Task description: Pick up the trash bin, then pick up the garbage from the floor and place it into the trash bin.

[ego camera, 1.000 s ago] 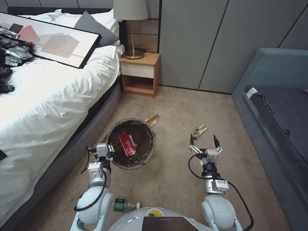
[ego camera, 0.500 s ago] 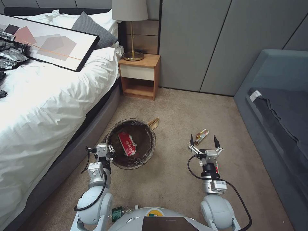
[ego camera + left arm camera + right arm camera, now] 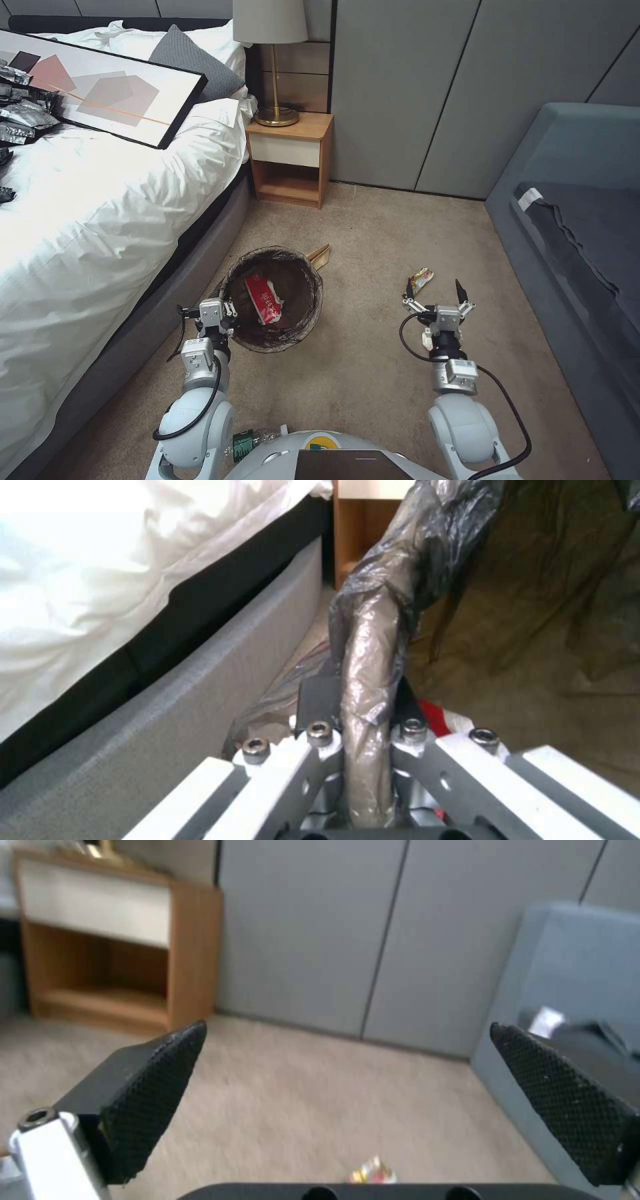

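Observation:
The trash bin (image 3: 301,313), lined with a dark bag, stands beside the bed with a red-white packet (image 3: 265,299) inside. My left gripper (image 3: 212,312) is shut on the bin's left rim; in the left wrist view the bag-wrapped rim (image 3: 371,645) runs between its fingers (image 3: 319,705). My right gripper (image 3: 434,291) hovers open over the floor (image 3: 373,227), just short of a yellow-red snack wrapper (image 3: 420,278), which sits low between the black pads (image 3: 155,1092) as a wrapper (image 3: 373,1172). A brown paper bag (image 3: 320,254) lies behind the bin. A green-labelled bottle (image 3: 248,441) lies by my base.
The white bed (image 3: 100,220) and its grey frame (image 3: 167,293) run along the left, close to the bin. A wooden nightstand (image 3: 290,157) with a lamp stands ahead. A grey-blue sofa (image 3: 573,220) borders the right. Open carpet lies between bin and sofa.
The camera shifted slightly early on. My right gripper has moved to the right and a little forward, closer to the snack wrapper. The left gripper keeps its hold on the bin.

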You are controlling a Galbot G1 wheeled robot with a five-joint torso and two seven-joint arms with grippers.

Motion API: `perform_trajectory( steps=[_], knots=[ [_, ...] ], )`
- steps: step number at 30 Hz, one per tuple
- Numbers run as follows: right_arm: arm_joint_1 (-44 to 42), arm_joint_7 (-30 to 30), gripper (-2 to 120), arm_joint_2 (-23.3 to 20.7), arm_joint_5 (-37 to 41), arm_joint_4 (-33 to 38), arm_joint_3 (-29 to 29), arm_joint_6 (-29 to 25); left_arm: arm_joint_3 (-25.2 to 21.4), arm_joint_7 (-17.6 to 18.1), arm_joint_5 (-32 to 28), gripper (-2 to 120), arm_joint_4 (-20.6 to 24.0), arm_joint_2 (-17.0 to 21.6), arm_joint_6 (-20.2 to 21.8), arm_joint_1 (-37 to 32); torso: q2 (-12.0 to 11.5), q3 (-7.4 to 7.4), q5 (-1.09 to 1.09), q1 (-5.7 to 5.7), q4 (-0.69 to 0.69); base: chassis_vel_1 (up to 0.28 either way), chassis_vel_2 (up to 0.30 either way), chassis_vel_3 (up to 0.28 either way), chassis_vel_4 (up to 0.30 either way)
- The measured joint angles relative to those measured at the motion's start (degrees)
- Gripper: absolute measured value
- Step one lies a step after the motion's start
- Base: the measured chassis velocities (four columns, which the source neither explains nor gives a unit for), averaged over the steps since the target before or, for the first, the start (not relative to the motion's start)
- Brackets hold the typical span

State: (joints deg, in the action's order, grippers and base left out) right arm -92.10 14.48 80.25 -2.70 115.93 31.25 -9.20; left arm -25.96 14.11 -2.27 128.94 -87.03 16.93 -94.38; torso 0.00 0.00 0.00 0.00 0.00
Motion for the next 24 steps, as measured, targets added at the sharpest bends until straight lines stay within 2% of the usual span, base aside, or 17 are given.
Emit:
perform_trajectory(
  steps=[1, 2, 4, 7, 12, 13, 17, 22, 24],
  knots=[
    [0.0, 0.0, 100, 0.0, 0.0, 0.0, 0.0, 0.0, 0.0, 0.0, 0.0, 0, 0.0, 0.0, 0.0, 0.0, 0.0, 0.00, 0.00, 0.00, 0.00, 0.000, 0.000, 0.000, 0.000],
    [0.9, 0.0, 100, -1.0, 2.0, -0.6, 0.7, 4.0, 0.0, 0.0, 0.0, 0, 0.0, 0.0, 0.0, 0.0, 0.0, 0.00, 0.00, 0.00, 0.00, 0.000, 0.000, 0.000, 0.000],
    [1.3, 0.0, 100, -1.3, 2.8, -1.0, 0.9, 5.3, 0.0, 0.0, 0.0, 0, 0.0, 0.0, 0.0, 0.0, 0.0, 0.00, 0.00, 0.00, 0.00, 0.000, 0.000, 0.000, 0.000],
    [3.5, -0.1, 100, -2.1, 5.5, -3.4, 1.4, 10.2, -0.1, 0.0, 0.0, 0, 0.0, 0.0, 0.0, 0.0, 0.0, 0.00, 0.00, 0.00, 0.00, 0.000, 0.000, 0.000, 0.000],
    [5.7, -0.5, 100, -2.6, 7.2, -6.0, 1.5, 13.7, -0.1, 0.0, 0.0, 0, 0.0, 0.0, 0.0, 0.0, 0.0, 0.00, 0.00, 0.00, 0.01, 0.000, 0.000, 0.000, 0.000],
    [7.4, -0.6, 100, -3.1, 8.7, -7.8, 1.4, 17.0, -0.1, 0.0, 0.0, 0, 0.0, 0.0, 0.0, 0.0, 0.0, 0.00, 0.00, 0.00, 0.00, 0.000, 0.000, 0.000, 0.000],
    [10.3, -1.1, 100, -4.0, 10.0, -11.0, 1.1, 21.6, -0.1, 0.0, 0.0, 0, 0.1, 0.0, 0.0, -0.1, 0.0, 0.00, 0.00, 0.00, 0.00, 0.000, 0.000, 0.000, 0.000],
    [12.7, -2.1, 100, -4.9, 10.8, -14.8, 0.8, 24.2, -0.2, 0.0, 0.1, 0, 0.1, 0.0, 0.0, -0.2, 0.0, 0.00, 0.00, 0.00, 0.01, 0.000, 0.000, 0.000, 0.000],
    [14.6, -2.7, 100, -5.4, 10.8, -19.6, 0.6, 24.6, -0.1, 0.0, 0.1, 0, 0.2, 0.0, 0.0, -0.2, 0.0, 0.00, 0.00, 0.00, 0.01, 0.000, 0.000, 0.000, 0.000]
  ],
)
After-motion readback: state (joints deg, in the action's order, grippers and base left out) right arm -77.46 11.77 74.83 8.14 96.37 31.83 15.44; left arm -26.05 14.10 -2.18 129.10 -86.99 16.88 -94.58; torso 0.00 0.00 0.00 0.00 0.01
